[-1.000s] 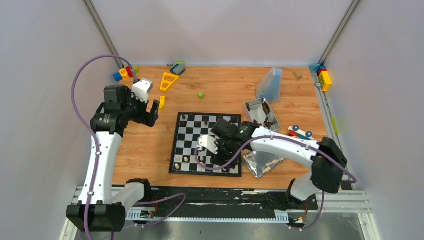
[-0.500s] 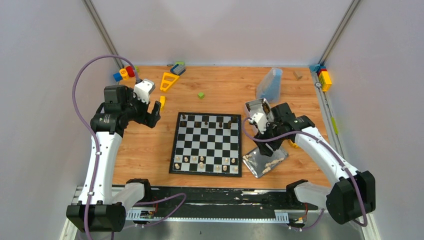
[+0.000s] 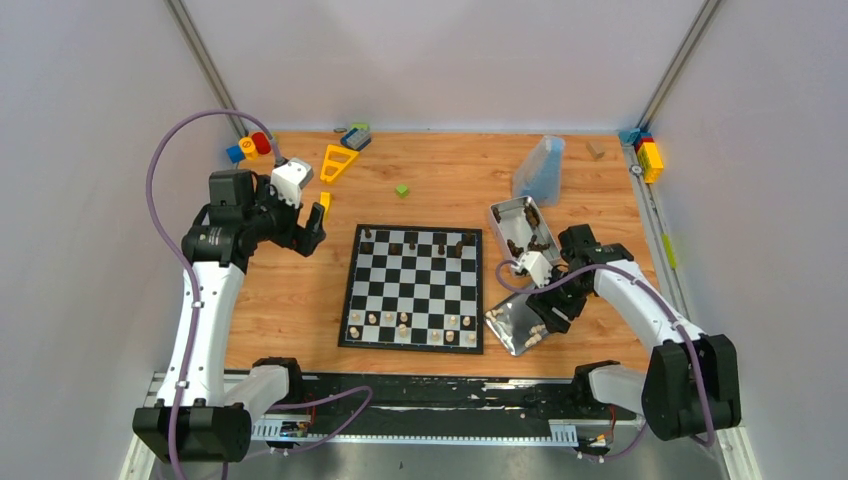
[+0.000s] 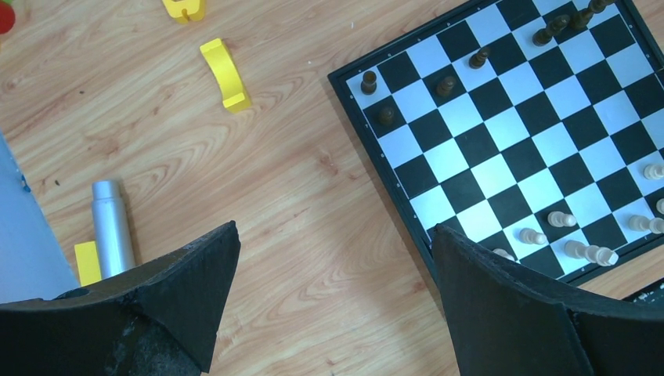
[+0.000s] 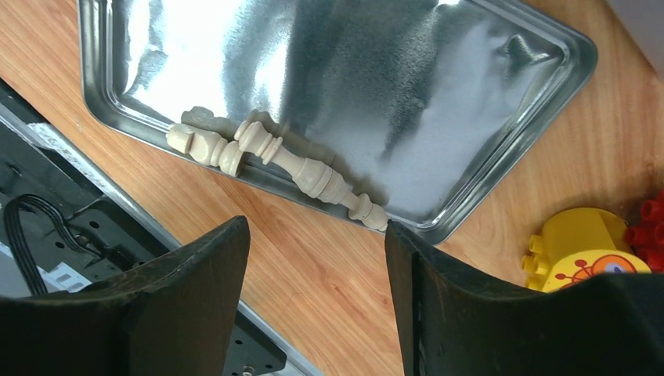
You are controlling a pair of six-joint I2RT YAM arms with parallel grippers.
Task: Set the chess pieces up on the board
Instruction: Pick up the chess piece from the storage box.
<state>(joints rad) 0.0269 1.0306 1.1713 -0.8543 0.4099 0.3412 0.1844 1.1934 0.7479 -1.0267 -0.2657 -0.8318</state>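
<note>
Right pincer (image 5: 313, 235): fingers apart, nothing between them. It hangs over the near rim of the near tray (image 5: 352, 63), just right of the board (image 3: 420, 290). That puts it above the supply of cream pieces (image 5: 305, 168), so I read this as lining up the next pick.

Left pincer (image 4: 335, 235): spread wide and empty, parked over bare tabletop (image 4: 313, 180) left of the board. It is probably holding clear so the arms don't cross.

Where the pieces are:
- Dark ones (image 3: 410, 245) stand on the far two rows, with gaps. More dark ones sit in the far tray (image 3: 497, 215).
- Cream ones (image 3: 405, 325) stand on the near two rows, also gappy.
- The rest of the cream lie on their sides in the near tray, one group against the rim nearest the arm bases and another in the left corner, by the board.

Orientation, wrist view:
- The longest tray piece runs upper-left to lower-right, roughly along that rim, with its thicker end toward lower-right.
- A small one (image 5: 368, 210) sits at its lower-right end, and a cluster (image 5: 207, 141) touches its upper-left end.
- The pincer's closing line runs left-right, oblique to that axis rather than square across it. My call is that the wrist needs some yaw to clamp across the shaft.

Risks:
- The neighbours touch, so a pick may drag a second piece along.
- The piece lies flat, so it has to be stood upright before it goes on a square.
</note>
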